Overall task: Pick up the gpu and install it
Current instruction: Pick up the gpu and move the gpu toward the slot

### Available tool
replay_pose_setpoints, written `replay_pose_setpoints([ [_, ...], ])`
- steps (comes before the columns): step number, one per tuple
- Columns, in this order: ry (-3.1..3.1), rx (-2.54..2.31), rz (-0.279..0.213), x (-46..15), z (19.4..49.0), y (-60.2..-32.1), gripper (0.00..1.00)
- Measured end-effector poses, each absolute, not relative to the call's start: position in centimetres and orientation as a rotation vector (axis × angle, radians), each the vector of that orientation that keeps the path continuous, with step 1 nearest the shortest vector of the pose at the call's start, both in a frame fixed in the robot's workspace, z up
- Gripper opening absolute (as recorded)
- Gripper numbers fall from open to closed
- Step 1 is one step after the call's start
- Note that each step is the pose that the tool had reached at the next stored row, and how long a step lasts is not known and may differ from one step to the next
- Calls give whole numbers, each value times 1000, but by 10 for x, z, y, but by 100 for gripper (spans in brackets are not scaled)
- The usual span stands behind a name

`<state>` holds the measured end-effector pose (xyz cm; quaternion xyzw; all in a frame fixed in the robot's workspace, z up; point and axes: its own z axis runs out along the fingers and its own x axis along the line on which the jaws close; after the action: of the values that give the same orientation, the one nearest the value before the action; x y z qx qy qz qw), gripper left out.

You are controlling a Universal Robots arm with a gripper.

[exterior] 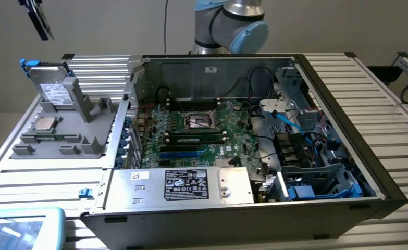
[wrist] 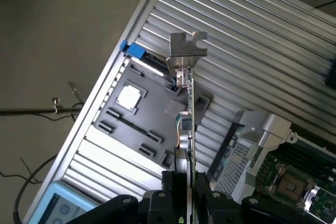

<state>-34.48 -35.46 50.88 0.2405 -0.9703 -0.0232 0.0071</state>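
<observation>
Slatted metal table [exterior: 378, 88] carried the open computer case [exterior: 189, 73], with the green motherboard [exterior: 238, 133] flat inside. Grey tray [exterior: 51, 143] sat beside the case on the exterior view's left, with a silver processor chip [exterior: 46, 123] in one pocket. Task's gpu [wrist: 189, 108] was off the tray, up in the air over it, edge-on in the wrist view, silver bracket [wrist: 187, 45] at the end away from the pincer. Gripper [wrist: 190, 184] was clamped on the card's near end, the thin board pinched between the jaws. Judgement: step in hand was the carry toward the case. Doing it well likely meant a firm hold, no twist on the board, and keeping the card upright and clear of the case wall and blue cable [exterior: 287, 117].
</observation>
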Motion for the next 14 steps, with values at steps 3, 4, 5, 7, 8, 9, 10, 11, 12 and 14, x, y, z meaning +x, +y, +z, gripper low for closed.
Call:
replay_pose_setpoints([
  [3, -3012, 833, -72, -345, 510, -355, 27],
  [4, -3005, 858, -72, -345, 512, -355, 27],
  [5, -2998, 880, -72, -345, 513, -355, 27],
  [7, -2984, 925, -71, -345, 516, -355, 27],
  [8, -2975, 953, -71, -345, 517, -355, 27],
  [9, -2966, 978, -71, -345, 518, -355, 27],
  [10, -2956, 1007, -70, -345, 518, -355, 27],
  [11, -2947, 1033, -70, -345, 518, -355, 27],
  [12, -2937, 1059, -70, -345, 518, -355, 27],
  [14, -2916, 1112, -69, -345, 518, -355, 27],
])
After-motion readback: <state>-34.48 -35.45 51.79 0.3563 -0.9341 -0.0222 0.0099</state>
